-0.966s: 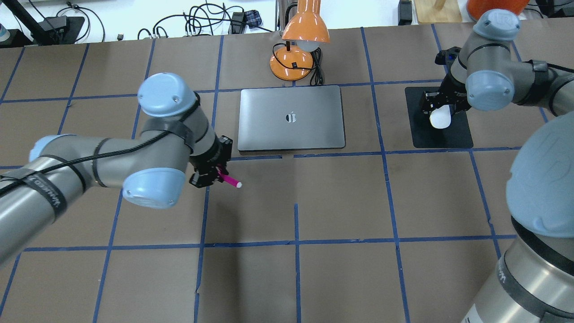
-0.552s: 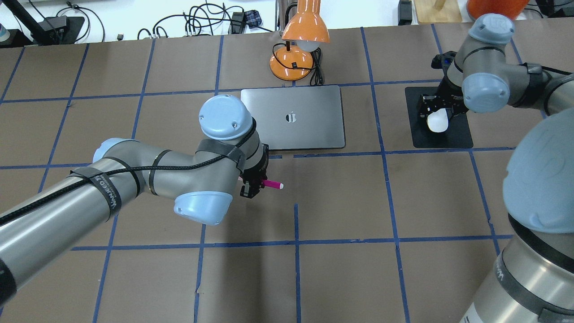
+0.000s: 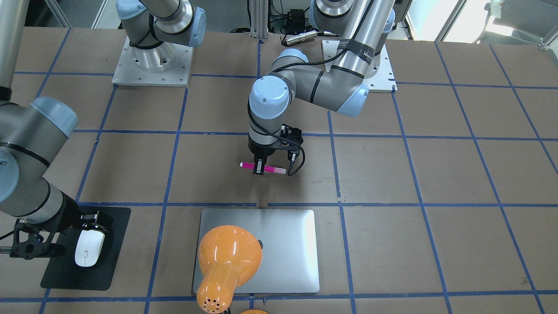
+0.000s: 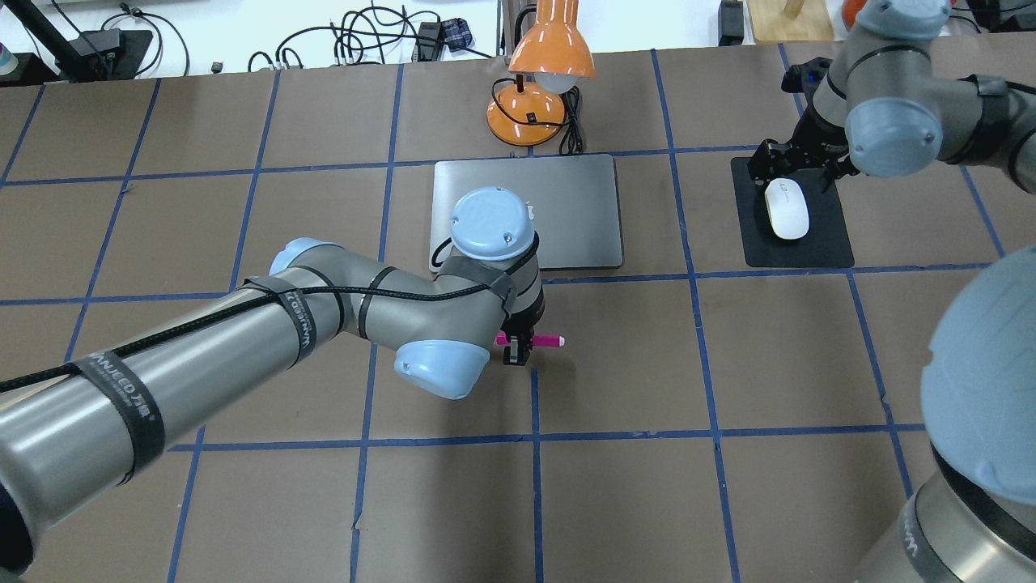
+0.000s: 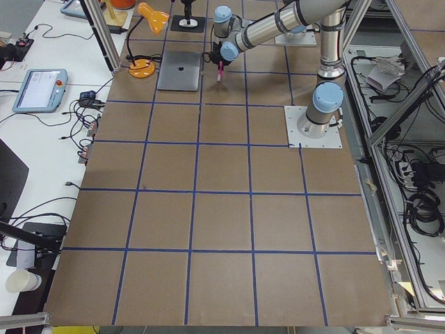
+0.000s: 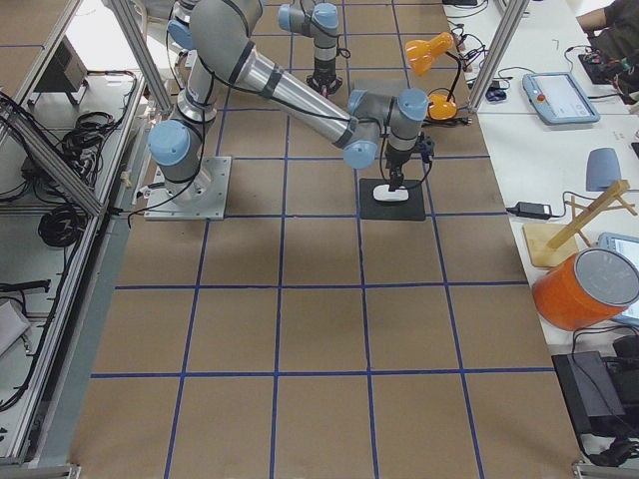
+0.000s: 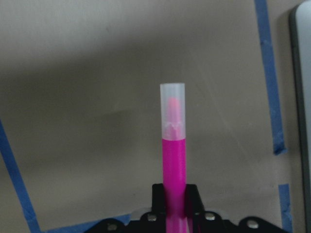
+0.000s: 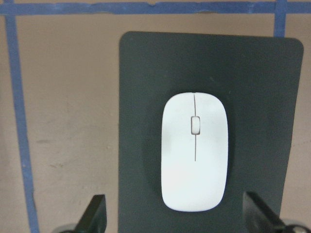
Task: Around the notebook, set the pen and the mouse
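Observation:
The magenta pen [image 4: 546,341] with its pale cap [image 7: 172,109] lies level in my left gripper [image 4: 518,350], which is shut on its middle. It hangs just off the brown table, on my side of the silver notebook [image 4: 579,206], also seen in the front-facing view as pen [image 3: 271,169] and notebook [image 3: 287,244]. The white mouse [image 4: 787,209] rests on the black mat [image 4: 825,247] to the notebook's right. My right gripper [image 4: 797,166] hovers over the mouse, open. In the right wrist view its fingers [image 8: 95,216] stand wide of the mouse [image 8: 194,150].
An orange desk lamp [image 4: 541,81] stands just behind the notebook, its shade [image 3: 229,255] covering part of the lid in the front-facing view. Blue tape lines grid the brown table. Cables and gear lie beyond the far edge.
My left arm has swung right with the pen, from left of the notebook to in front of it. My right gripper has let go of the mouse and drawn away from it.

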